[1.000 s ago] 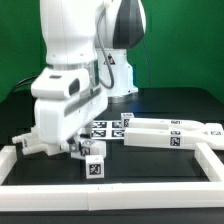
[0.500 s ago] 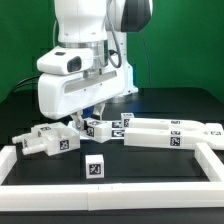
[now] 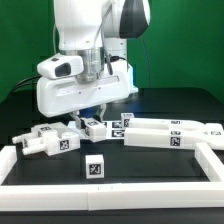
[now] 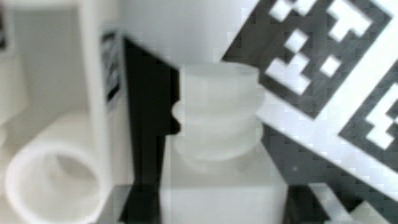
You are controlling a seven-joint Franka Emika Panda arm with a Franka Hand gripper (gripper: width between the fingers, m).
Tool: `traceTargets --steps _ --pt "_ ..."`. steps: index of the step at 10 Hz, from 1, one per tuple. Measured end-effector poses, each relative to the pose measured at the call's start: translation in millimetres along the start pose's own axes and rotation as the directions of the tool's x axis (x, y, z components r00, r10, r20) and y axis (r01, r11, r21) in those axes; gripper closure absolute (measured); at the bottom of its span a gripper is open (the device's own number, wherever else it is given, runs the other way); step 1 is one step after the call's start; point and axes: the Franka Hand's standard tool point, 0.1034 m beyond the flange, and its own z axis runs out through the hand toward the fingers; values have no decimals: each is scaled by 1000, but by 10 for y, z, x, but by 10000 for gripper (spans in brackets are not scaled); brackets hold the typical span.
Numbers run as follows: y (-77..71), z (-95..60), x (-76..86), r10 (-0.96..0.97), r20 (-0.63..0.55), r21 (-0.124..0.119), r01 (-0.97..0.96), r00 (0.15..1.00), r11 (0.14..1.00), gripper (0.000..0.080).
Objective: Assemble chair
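Behind the lone tagged block [image 3: 93,167], which stands by itself on the dark tabletop [image 3: 150,165] just inside the near border rail [image 3: 110,191], the fingers [image 3: 88,116] hang low around a tagged chair piece [image 3: 96,127]. The arm's broad white body hides most of them, but they are partly closed, gripping the piece. More chair parts [image 3: 48,141] lie behind the block toward the exterior view's left, and long panels [image 3: 172,135] toward its right. The wrist view shows a rounded white peg [image 4: 217,112] close up beside a large tag [image 4: 329,60].
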Motion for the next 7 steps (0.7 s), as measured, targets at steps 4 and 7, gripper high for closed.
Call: traceTargets --steps 4,7 --pt "-82 173 -130 33 8 12 -33 999 999 515" --pt "-78 166 -123 32 8 12 -32 999 999 285"
